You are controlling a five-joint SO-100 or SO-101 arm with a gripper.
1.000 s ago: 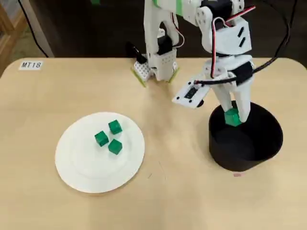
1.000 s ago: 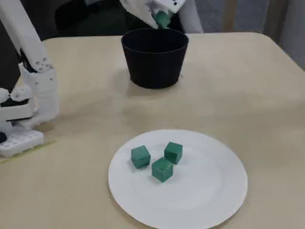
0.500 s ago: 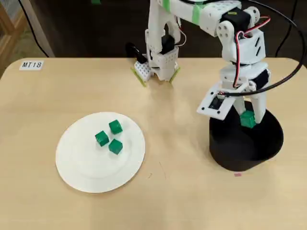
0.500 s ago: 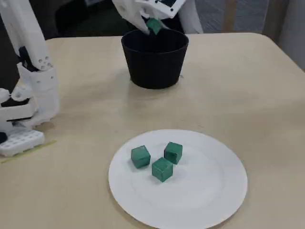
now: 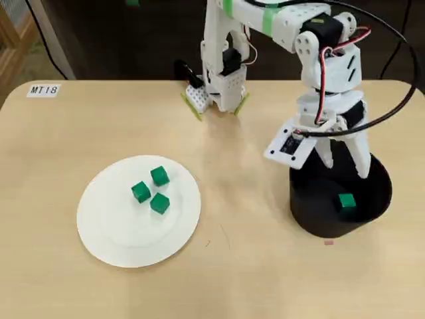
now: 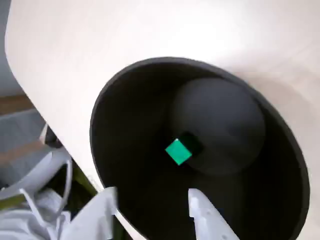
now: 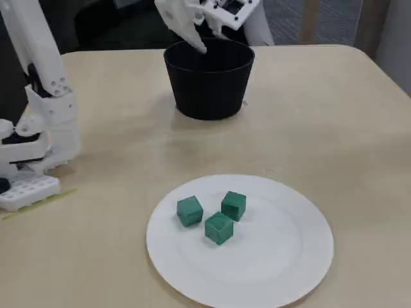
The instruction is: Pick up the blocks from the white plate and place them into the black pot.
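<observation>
Three green blocks sit close together on the white plate (image 5: 113, 232): one (image 5: 141, 192), one (image 5: 159, 176) and one (image 5: 159, 203); the fixed view shows them as well (image 7: 189, 210) on the plate (image 7: 276, 256). Another green block (image 5: 346, 201) lies on the floor of the black pot (image 5: 305, 219), also seen in the wrist view (image 6: 178, 151) inside the pot (image 6: 125, 125). My gripper (image 5: 345, 169) hangs open above the pot's far rim with nothing between its fingers (image 6: 197, 205). From the fixed view, the gripper (image 7: 207, 40) hovers over the pot (image 7: 209, 90).
The arm's white base (image 5: 219, 86) is clamped at the table's far edge, seen at the left in the fixed view (image 7: 38, 128). A label reading MT18 (image 5: 43, 90) lies at the far left corner. Black cables (image 5: 398, 60) loop behind the arm.
The gripper has opened and the green block it held has dropped to the pot's floor. The three blocks on the plate have not moved.
</observation>
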